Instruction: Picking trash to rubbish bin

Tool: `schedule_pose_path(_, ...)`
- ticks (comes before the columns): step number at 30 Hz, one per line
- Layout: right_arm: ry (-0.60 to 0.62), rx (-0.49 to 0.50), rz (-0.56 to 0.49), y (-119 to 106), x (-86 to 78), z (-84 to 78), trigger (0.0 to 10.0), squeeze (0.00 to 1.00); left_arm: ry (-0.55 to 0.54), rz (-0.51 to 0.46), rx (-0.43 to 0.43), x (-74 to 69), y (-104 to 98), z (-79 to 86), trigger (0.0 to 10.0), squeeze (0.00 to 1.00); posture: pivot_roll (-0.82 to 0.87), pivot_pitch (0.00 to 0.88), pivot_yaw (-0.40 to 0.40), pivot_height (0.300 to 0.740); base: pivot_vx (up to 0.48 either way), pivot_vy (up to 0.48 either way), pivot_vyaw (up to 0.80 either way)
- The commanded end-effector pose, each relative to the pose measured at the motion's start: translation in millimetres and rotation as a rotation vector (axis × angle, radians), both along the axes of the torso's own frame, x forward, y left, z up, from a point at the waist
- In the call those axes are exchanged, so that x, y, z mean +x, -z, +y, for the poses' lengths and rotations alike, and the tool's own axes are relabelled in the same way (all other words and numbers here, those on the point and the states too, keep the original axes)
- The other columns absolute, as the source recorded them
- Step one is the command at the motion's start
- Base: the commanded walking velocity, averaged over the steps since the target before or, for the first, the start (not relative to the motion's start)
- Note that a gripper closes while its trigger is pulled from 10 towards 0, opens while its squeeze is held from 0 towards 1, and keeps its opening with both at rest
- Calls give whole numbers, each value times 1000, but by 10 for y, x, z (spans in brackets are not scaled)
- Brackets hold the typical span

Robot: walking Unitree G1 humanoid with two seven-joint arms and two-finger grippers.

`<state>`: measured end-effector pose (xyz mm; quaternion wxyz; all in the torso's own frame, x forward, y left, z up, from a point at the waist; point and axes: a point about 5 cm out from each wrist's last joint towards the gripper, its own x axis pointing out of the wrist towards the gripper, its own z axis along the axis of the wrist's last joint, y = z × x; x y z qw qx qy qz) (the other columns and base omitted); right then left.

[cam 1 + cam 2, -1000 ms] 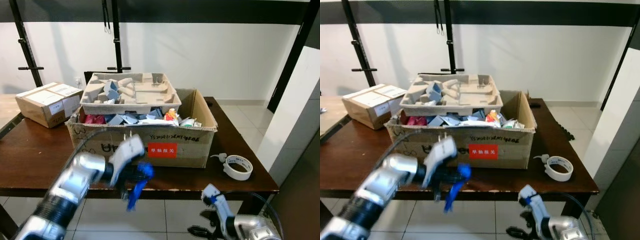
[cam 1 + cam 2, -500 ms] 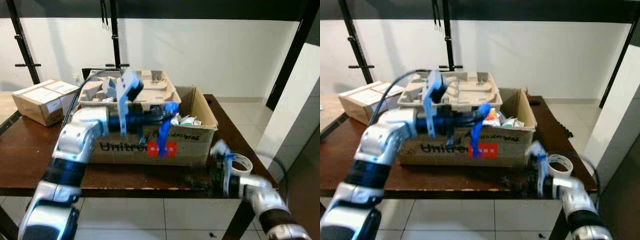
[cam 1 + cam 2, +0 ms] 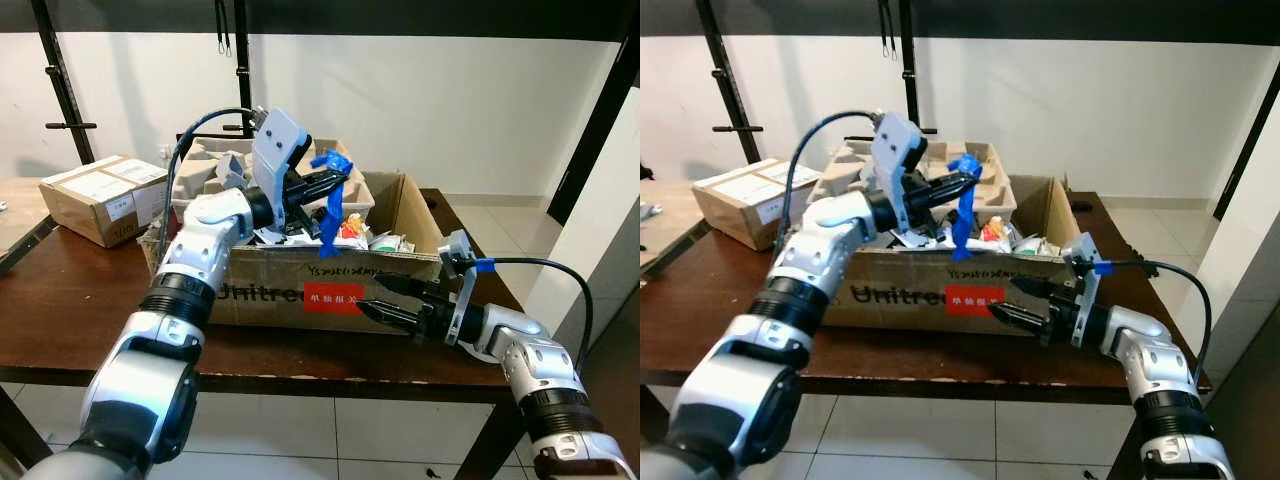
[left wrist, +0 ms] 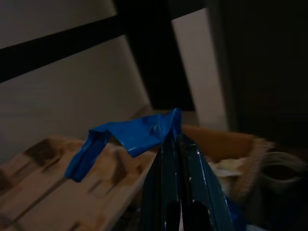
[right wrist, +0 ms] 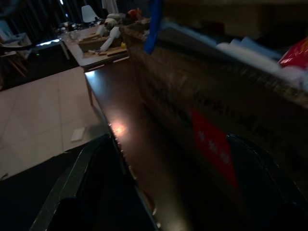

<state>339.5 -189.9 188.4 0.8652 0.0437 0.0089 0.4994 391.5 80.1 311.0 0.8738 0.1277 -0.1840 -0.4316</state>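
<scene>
The left hand (image 3: 335,183) is clamped shut on a strip of blue trash (image 3: 330,210), a thin, limp piece of what looks like plastic film or tape that droops from the fingertips and hangs just above the open cardboard box (image 3: 405,262) serving as the bin. Judging by how it folds and dangles, it is very light and soft, with no stiffness of its own; a pinch on one end is enough to carry it, though it may cling to the fingers when let go. In the left wrist view the strip (image 4: 130,137) drapes off to one side of the closed fingertips, held at its upper end. The left arm is raised and stretched forward over the box, its wrist roughly level, with the moulded pulp tray (image 3: 200,165) just behind the hand. The right hand (image 3: 372,298) sits low in front of the box's printed face, fingers spread apart and empty, pointing across the desk (image 3: 60,300) toward the robot's left.
</scene>
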Motion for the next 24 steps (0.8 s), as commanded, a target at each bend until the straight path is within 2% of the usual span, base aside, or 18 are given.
schedule_pose_path(1, -29, 10, 25, 46, -50, 59, 10000, 0, -43, -52, 24, 33, -39, -70, 10000, 0, 12, 0, 4, 740, 0, 0, 0)
schedule_pose_path(3, -32, 13, 29, 50, -63, 68, 10000, 0, -52, -66, 37, 40, -44, -87, 10000, 0, 13, 0, 5, 740, 0, 0, 0)
schedule_pose_path(7, -39, 15, 46, 99, -129, 100, 10000, 0, -182, -170, 175, 99, -63, -145, 10000, 0, 14, 0, 22, 740, 0, 0, 0)
schedule_pose_path(9, -39, 15, 48, 105, -138, 103, 10000, 0, -203, -188, 191, 110, -61, -149, 10000, 0, 14, 0, 22, 740, 0, 0, 0)
schedule_pose_path(15, -24, 24, 63, 133, -186, 103, 10000, 0, -349, -378, 279, 135, -119, -187, 10000, 0, 6, 0, 37, 740, 0, 0, 0)
schedule_pose_path(17, -18, 25, 67, 135, -212, 105, 10000, 0, -447, -442, 316, 167, -147, -109, 10000, 0, 1, 5, 44, 740, 0, 0, 0)
schedule_pose_path(21, -13, 25, 71, 137, -230, 102, 10000, 0, -530, -484, 328, 195, -183, -8, 10000, 0, -1, 6, 44, 740, 0, 0, 0)
schedule_pose_path(24, -12, 23, 75, 149, -240, 102, 10000, 0, -518, -458, 351, 206, -122, 33, 10000, 0, 4, 7, 42, 740, 0, 0, 0)
